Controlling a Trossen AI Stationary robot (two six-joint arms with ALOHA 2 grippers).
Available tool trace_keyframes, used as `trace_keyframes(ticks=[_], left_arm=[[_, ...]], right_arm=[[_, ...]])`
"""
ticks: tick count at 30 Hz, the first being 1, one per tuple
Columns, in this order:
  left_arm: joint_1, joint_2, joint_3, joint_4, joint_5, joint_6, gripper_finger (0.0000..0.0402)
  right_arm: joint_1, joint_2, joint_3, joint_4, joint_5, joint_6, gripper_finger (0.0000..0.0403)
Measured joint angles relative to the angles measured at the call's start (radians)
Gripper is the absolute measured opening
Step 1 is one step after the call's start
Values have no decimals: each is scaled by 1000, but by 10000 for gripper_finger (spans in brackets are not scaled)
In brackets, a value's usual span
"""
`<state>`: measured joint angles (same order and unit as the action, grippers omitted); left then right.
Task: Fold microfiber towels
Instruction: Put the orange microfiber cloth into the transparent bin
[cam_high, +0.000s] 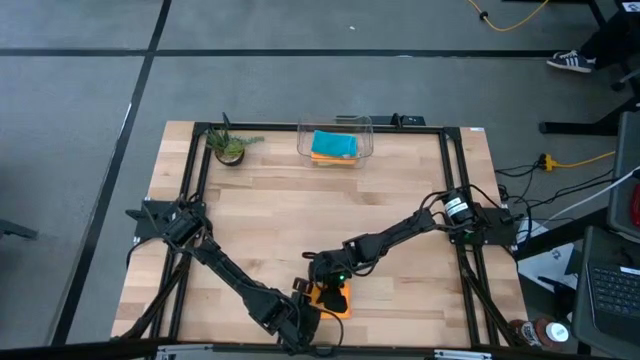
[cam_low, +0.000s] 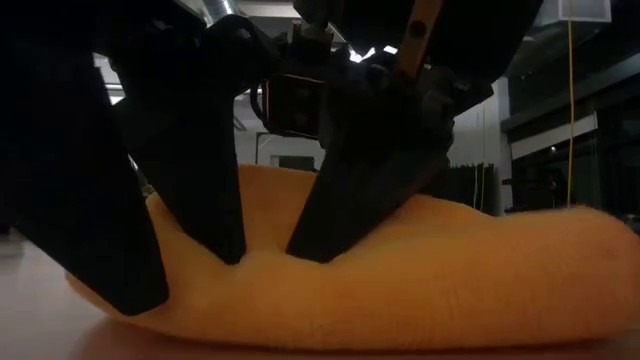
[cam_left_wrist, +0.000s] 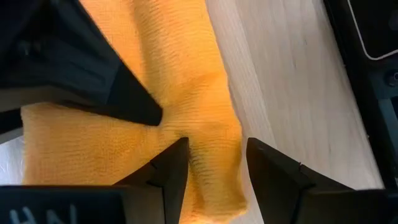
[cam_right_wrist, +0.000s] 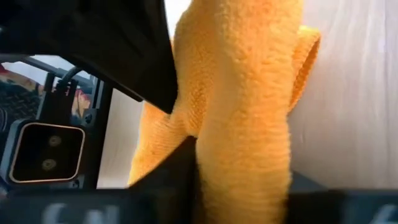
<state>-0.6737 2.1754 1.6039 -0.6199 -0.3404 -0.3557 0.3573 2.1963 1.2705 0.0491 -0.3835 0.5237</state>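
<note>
An orange microfiber towel (cam_high: 338, 300) lies bunched on the wooden table near its front edge; it fills the low view (cam_low: 420, 280). My left gripper (cam_high: 300, 316) comes at it from the table's left, my right gripper (cam_high: 335, 284) from the far right, and both have raised folds of it between their fingers. In the left wrist view a ridge of the towel (cam_left_wrist: 205, 124) runs between my left gripper's fingers (cam_left_wrist: 217, 149). In the right wrist view a thick ridge (cam_right_wrist: 242, 93) runs between my right gripper's fingers (cam_right_wrist: 242, 180). Teal and orange towels (cam_high: 333, 146) lie in the clear bin. My left gripper stands part open, with a raised fold of the towel (cam_left_wrist: 214, 165) between its two fingers, near the towel's edge. The fingers slant steeply down from the table's left and lie across the fold. The rest of the towel lies on the table. My right gripper is closing on a thick raised ridge of the towel (cam_right_wrist: 245, 155) between its two fingers, several layers bunched together. It slants down from the table's far right side. The ridge stands up between the fingers; the towel's lower part rests on the table.
A clear plastic bin (cam_high: 366, 128) stands at the table's far edge, a small potted plant (cam_high: 230, 146) to its left. A black frame (cam_high: 200, 170) runs around the table. Bare wood (cam_high: 300, 210) lies between the bin and the grippers.
</note>
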Motion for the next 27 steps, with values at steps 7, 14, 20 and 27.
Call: trace_keyframes(ticks=[7,14,20,27], left_arm=[[-10,-12,28,-98,-14,-35,155],[-59,-18,208,-502,-60,-222,155],[-104,-19,265,-710,-122,-352,155],[-96,-18,245,-685,-162,-381,155]], right_arm=[[-20,-5,1,-14,-3,18,17],[-74,-49,68,-192,-55,-61,17],[-169,-169,201,-500,19,-251,17],[-288,-311,405,-934,248,-489,17]])
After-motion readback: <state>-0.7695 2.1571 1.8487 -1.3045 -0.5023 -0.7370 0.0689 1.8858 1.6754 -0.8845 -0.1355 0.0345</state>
